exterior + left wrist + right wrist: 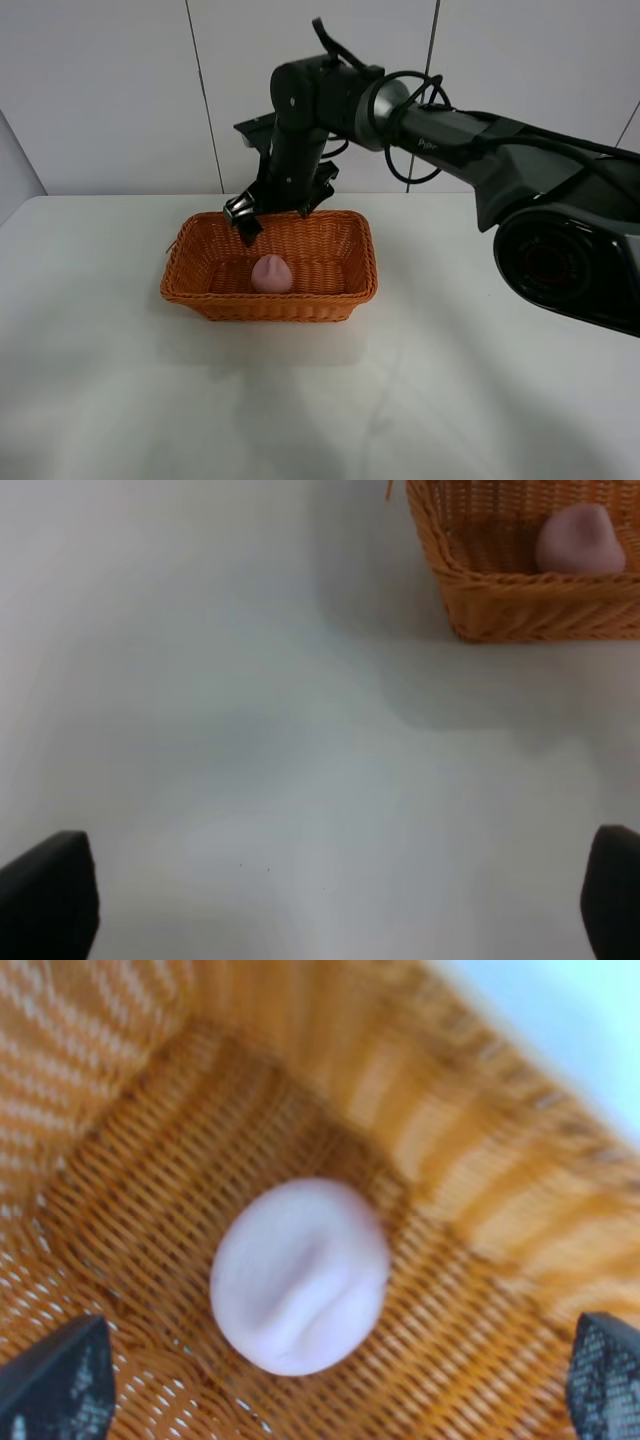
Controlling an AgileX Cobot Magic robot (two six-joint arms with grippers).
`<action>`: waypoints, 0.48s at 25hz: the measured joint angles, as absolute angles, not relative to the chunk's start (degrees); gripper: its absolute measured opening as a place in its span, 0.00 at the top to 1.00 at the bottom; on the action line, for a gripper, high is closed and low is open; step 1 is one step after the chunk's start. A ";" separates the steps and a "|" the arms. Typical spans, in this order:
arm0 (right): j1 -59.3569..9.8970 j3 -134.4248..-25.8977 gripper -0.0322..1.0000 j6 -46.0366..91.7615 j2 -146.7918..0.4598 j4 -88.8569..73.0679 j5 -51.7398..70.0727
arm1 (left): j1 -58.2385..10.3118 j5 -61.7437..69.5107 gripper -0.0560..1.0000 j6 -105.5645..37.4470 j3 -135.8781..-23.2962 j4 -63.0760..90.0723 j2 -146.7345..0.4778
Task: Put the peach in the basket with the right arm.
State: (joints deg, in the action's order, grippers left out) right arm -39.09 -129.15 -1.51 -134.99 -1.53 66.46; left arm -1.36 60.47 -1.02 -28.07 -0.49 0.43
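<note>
Above the basket, right fingers are hanging released, peach lying inside, so lifting clear seems next.

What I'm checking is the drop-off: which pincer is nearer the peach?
Right. The right pincer hangs open directly above the peach, over the basket; the left pincer is away over the table, outside the basket.

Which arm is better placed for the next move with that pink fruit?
The right. The right gripper hangs open over the peach lying in the basket; it probably only needs to lift away. The left gripper is out over the table.
</note>
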 joint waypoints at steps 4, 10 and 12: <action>-38.15 -137.22 0.30 -1.97 -134.44 -0.60 69.12 | -1.36 60.47 0.01 -1.02 -28.07 -0.49 0.43; -36.35 -138.77 0.29 -2.83 -134.43 -0.51 69.69 | -1.36 60.47 0.01 -1.02 -28.07 -0.49 0.43; -35.37 -138.77 0.29 -2.83 -134.64 -0.57 69.69 | -1.36 60.47 0.01 -1.02 -28.07 -0.49 0.43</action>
